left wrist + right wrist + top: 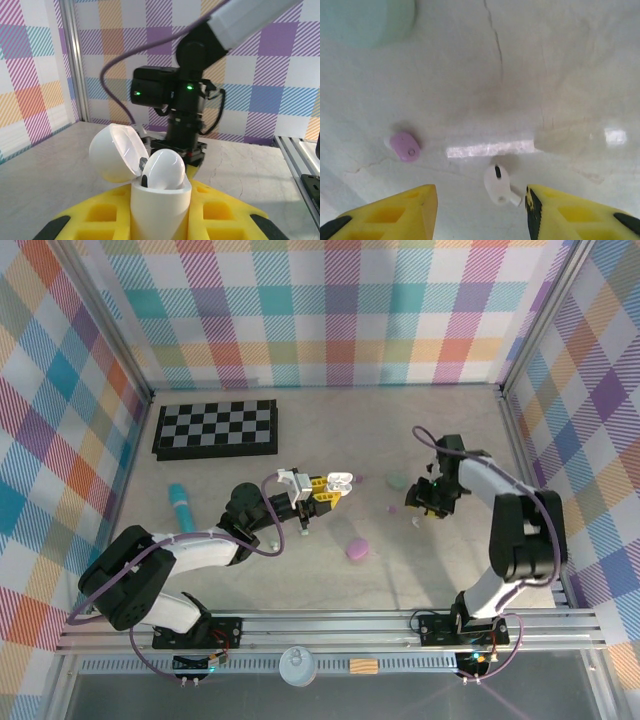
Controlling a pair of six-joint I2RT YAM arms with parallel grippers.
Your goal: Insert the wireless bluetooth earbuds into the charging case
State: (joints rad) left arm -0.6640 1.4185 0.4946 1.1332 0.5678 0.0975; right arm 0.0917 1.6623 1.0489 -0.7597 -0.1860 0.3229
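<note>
Left wrist view: left gripper (pixel 160 222) fingers pinch the white charging case (pixel 160 200). Its lid is swung open, and one white earbud (pixel 165 170) sits inside.

Top view: the case is near the centre of the table (pixel 300 580). A purple case (pixel 357 549) lies toward the near edge and a mint case (pixel 398 480) toward the far edge.

Right wrist view: right gripper (pixel 480 195) fingers are spread. A loose white earbud (pixel 497 185) lies on the table between them, with a purple earbud (pixel 405 146) off to one side.
</note>
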